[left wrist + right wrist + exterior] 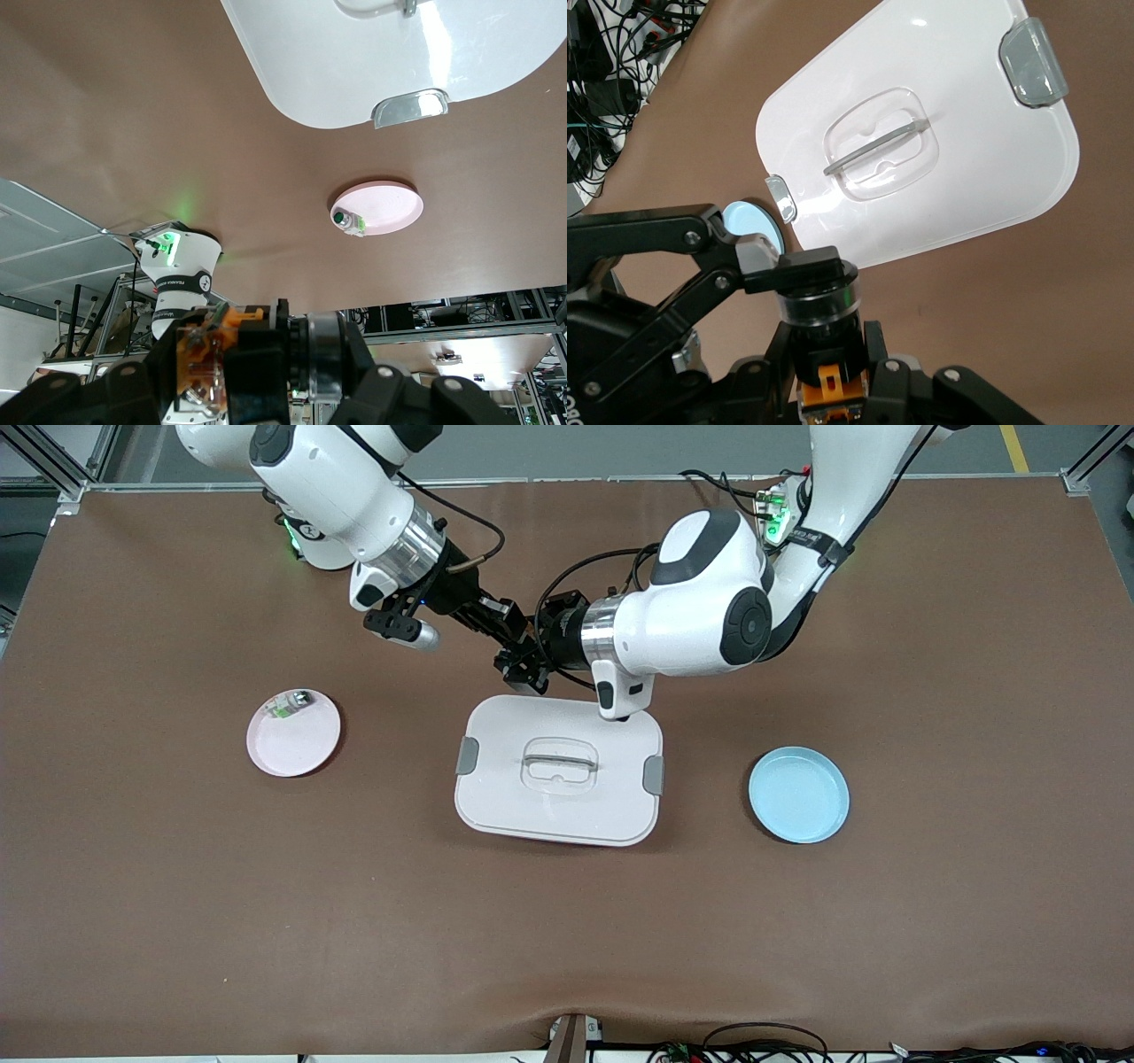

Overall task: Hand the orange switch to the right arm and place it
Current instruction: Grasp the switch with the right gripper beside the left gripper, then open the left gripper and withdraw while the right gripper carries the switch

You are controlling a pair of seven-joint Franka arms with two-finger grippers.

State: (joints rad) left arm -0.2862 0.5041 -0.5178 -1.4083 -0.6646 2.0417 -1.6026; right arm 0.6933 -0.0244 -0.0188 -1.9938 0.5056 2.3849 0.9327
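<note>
1. Toward the left arm's end of the brown counter [567,939], a round pale pink plate [301,766] is seen, with a small white-and-green piece [291,704] lying on it near the rim
2. The white jointed right arm [328,487] is stretched from its base down toward the middle of the counter, and its black two-finger right end effector [509,627] is held in the air over bare counter, just beside the edge of the lidded box
3. The tiny black cylindrical orange switch [819,305] is found off the counter, between the two end effectors where they meet; in the right wrist view the right end effector is seen pressed against the sides of its body, with the tan-orange rear showing between the fingers [873,350]
4. The transfer is judged to be at its middle: the switch is gripped by the right arm alone, it has been released by the left one, and the placing is not yet done
5. A white rectangular lidded box [505,797] with grey side clips and a clear recessed handle stands at the centre of the counter, closed
6. The white left arm [709,602] is folded at the elbow with its wrist laid level, pointing toward the right arm's end; the black left end effector [532,660] is opening, no longer pinched on the switch
7. Toward the right arm's end, a round light blue plate [797,794] lies bare; which plate is meant for the placing cannot be told
</note>
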